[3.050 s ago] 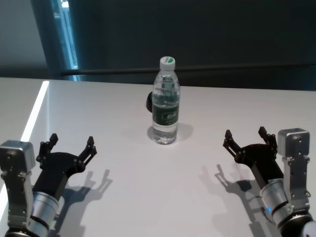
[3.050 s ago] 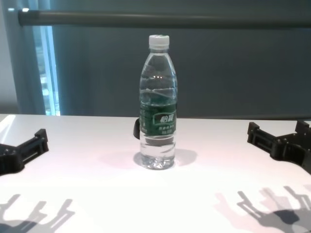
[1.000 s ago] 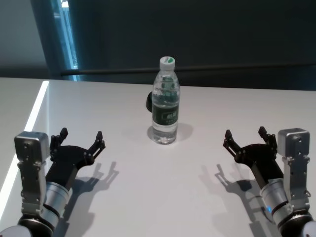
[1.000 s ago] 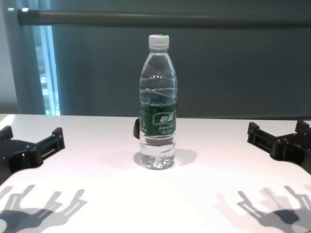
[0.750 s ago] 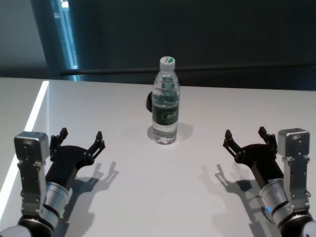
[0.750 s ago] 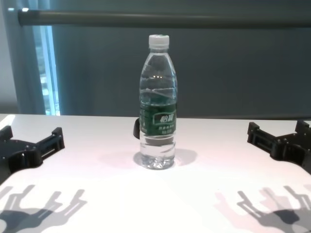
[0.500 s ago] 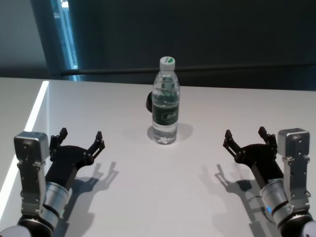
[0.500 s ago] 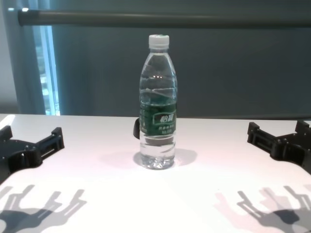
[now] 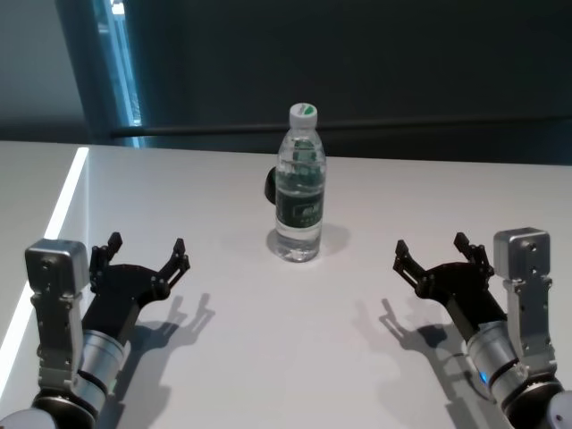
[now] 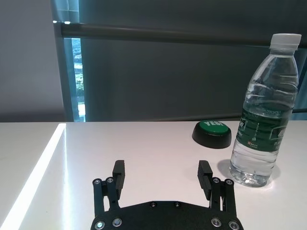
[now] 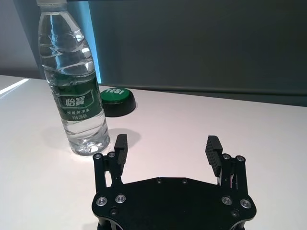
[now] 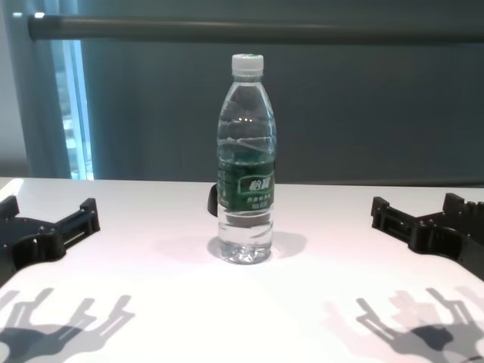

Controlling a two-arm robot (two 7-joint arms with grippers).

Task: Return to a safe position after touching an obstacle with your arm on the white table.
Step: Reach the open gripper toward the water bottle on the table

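The water bottle (image 9: pixel 299 183) is standing upright near the middle of the white desk (image 9: pixel 268 357), its white screw cap on top and its dark green label wrapping the middle of the clear body. Just behind it, on the far-left side of its base, a low black button with a green top (image 10: pixel 212 133) is sitting on the desk, close to the bottle but apart from it. The left gripper (image 9: pixel 143 255) is hovering low over the near-left part of the desk, well apart from the bottle, with its jaws spread wide and nothing between them; it is casting a forked shadow on the surface beside it. The right gripper (image 9: pixel 435 255) is hovering over the near-right part of the desk, likewise well clear of the bottle, its jaws also spread wide and gripping nothing. Both grippers are pointing toward the far side of the desk, with the bottle between them and farther off. A dark horizontal rail (image 12: pixel 257 29) is running across the background beyond the desk's far edge.
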